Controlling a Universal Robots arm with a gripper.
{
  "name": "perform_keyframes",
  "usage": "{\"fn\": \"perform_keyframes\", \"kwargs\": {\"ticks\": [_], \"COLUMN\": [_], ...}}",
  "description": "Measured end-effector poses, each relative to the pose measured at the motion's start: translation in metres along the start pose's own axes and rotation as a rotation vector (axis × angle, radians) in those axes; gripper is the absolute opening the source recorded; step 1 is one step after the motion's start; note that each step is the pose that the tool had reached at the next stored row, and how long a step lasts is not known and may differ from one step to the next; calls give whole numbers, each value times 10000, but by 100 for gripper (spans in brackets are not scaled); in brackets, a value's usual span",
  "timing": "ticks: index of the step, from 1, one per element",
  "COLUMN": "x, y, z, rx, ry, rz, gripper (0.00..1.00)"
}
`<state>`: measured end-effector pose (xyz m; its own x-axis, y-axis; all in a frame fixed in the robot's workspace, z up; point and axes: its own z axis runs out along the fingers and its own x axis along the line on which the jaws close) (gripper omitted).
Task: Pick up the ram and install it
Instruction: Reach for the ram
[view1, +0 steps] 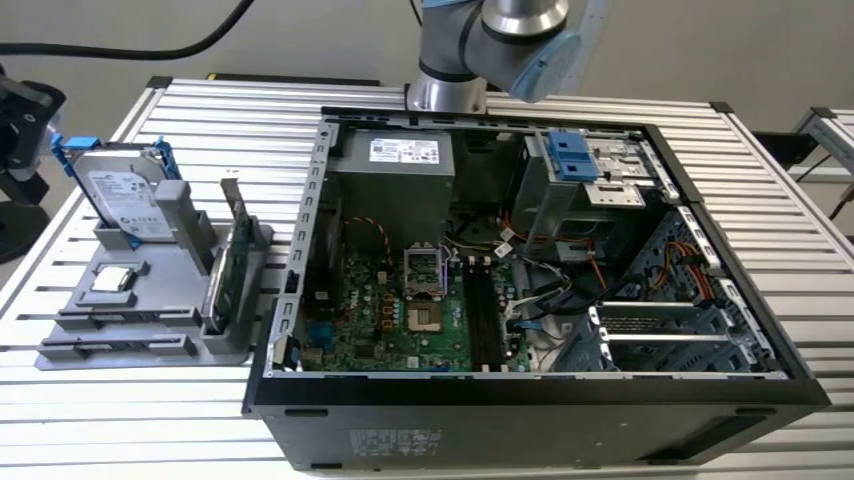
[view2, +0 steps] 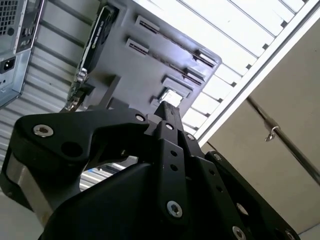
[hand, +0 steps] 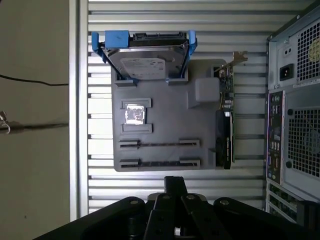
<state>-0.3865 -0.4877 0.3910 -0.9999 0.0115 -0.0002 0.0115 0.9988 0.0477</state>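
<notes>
The ram (hand: 159, 144) shows as a thin dark bar seen edge-on, standing in a slotted holder of the grey parts tray (hand: 165, 112). A similar thin line lies in the holder beside it. In the first wrist view my gripper (hand: 175, 181) (view2: 167, 109) hangs high above the tray, just off the edge nearest those holders. Its fingers are shut together with nothing between them. The open computer case (view1: 534, 390) lies on the table, and the long black memory slots (view1: 487, 320) run along its green motherboard.
The tray (view1: 160, 275) also carries a hard drive (hand: 145, 62) in a blue frame, a small square chip (hand: 134, 114) and an upright green card with a metal bracket (hand: 225, 120). The case's rear panel (hand: 295, 125) stands beside the tray. The arm's base (view1: 447, 90) sits behind the case.
</notes>
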Motion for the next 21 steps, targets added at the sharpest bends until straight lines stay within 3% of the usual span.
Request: {"fn": "perform_keyframes", "kwargs": {"ticks": [8, 21], "x": [-1, -1], "y": [-55, -66], "z": [2, 12], "rx": [0, 0], "ry": [0, 0], "rz": [0, 0], "gripper": [0, 0]}}
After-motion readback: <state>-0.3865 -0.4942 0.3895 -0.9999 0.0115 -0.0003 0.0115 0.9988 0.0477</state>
